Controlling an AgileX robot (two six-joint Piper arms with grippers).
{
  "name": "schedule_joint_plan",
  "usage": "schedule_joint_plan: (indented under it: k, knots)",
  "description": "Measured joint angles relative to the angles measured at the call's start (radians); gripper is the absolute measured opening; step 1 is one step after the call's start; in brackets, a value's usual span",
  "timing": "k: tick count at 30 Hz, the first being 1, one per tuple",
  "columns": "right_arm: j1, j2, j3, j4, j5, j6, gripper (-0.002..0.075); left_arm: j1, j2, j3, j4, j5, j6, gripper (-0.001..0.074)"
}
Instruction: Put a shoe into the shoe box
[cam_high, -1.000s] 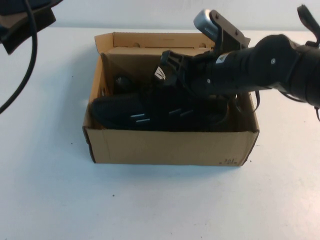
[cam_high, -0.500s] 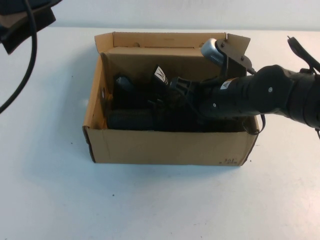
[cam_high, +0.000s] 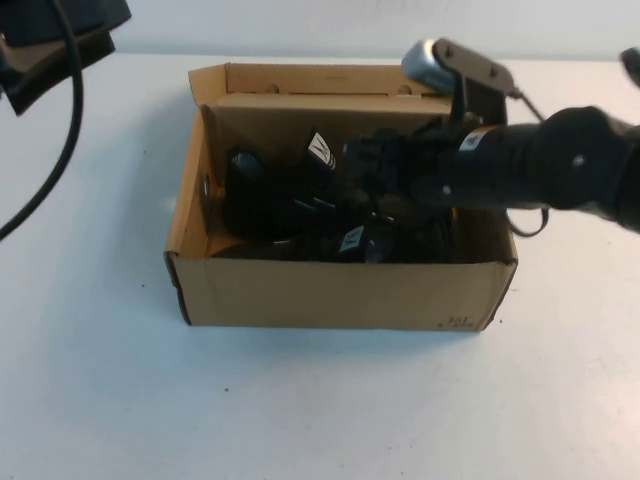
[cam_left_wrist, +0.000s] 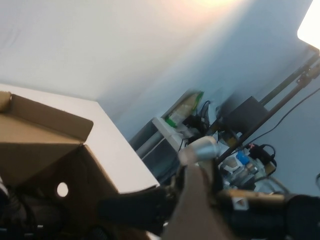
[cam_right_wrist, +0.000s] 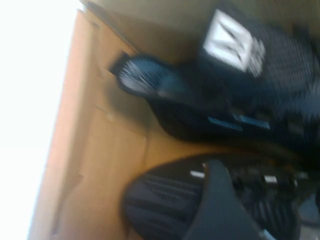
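The brown cardboard shoe box (cam_high: 340, 295) stands open in the middle of the table, lid flap folded back. Two black sneakers lie inside. The shoe (cam_high: 300, 243) lies low along the near wall, white-marked tongue tab up; in the right wrist view (cam_right_wrist: 160, 205) it shows below one finger. Its mate (cam_high: 270, 185) lies behind it toward the far wall. My right gripper (cam_high: 368, 175) hovers over the inside of the box, above the shoes, open and holding nothing. My left gripper (cam_high: 40, 45) is raised at the far left corner, away from the box.
White table (cam_high: 320, 400) all around the box. The left arm's black cable (cam_high: 62, 150) hangs over the table's left side. The left wrist view shows the box's end with a round hole (cam_left_wrist: 62, 189) and the right arm's wrist camera (cam_left_wrist: 200, 150).
The right gripper lowered the shoe into the box along the near wall, let it go, and has risen and drawn back a little. The left arm has barely moved.
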Motion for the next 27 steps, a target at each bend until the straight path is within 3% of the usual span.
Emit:
schedule_joint_plan:
  k: [2, 5, 8, 12, 19, 23, 27]
  knots:
    - [0.0, -0.044, 0.0, 0.0, -0.005, -0.057, 0.037, 0.0, 0.0, 0.0, 0.028, 0.0, 0.0, 0.0402]
    - [0.0, -0.125, 0.0, 0.0, -0.005, -0.163, 0.0367, 0.0, 0.0, 0.0, 0.097, 0.001, 0.0, 0.0158]
    - [0.0, -0.221, 0.0, 0.0, -0.001, -0.247, 0.0341, 0.0, -0.017, -0.028, 0.236, 0.002, -0.006, 0.0043]
    - [0.0, -0.344, 0.0, -0.006, 0.01, -0.329, 0.0259, -0.053, -0.074, -0.126, 0.462, 0.007, -0.004, 0.0008]
    - [0.0, -0.54, 0.0, -0.014, 0.079, -0.486, 0.0031, -0.339, -0.242, -0.219, 0.986, 0.024, -0.153, 0.0]
    - [0.0, -0.615, 0.0, -0.063, 0.21, -0.537, -0.0006, -0.43, -0.342, -0.181, 1.196, 0.002, -0.322, -0.0001]
    - [0.0, -0.672, 0.0, -0.164, 0.395, -0.546, -0.0013, -0.437, -0.466, -0.086, 1.29, -0.062, -0.422, -0.0001]
